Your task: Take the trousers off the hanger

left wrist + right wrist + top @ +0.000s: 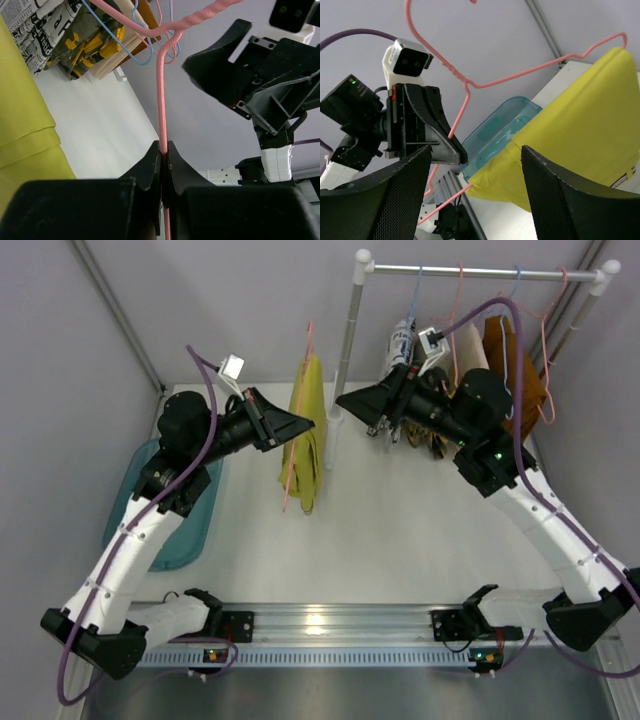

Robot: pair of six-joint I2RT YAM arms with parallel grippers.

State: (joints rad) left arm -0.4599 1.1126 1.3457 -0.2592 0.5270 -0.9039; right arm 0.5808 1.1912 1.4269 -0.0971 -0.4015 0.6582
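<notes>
The yellow-green trousers (310,435) hang folded over the pink wire hanger (308,340), held up in mid-air over the table's middle. My left gripper (303,426) is shut on the hanger's wire just below the twisted neck; in the left wrist view the jaws (163,150) pinch the pink wire (161,100), with the trousers (22,140) at the left. My right gripper (342,400) is open and empty just right of the trousers. In the right wrist view its fingers (475,195) frame the lower edge of the trousers (570,125) and the hanger (465,100), without touching them.
A white clothes rail (480,272) stands at the back right with blue and pink hangers, a mustard-and-black garment (440,445), a beige one and a brown one (525,380). Its upright pole (345,340) is just right of the trousers. A teal bin (135,490) lies at the left.
</notes>
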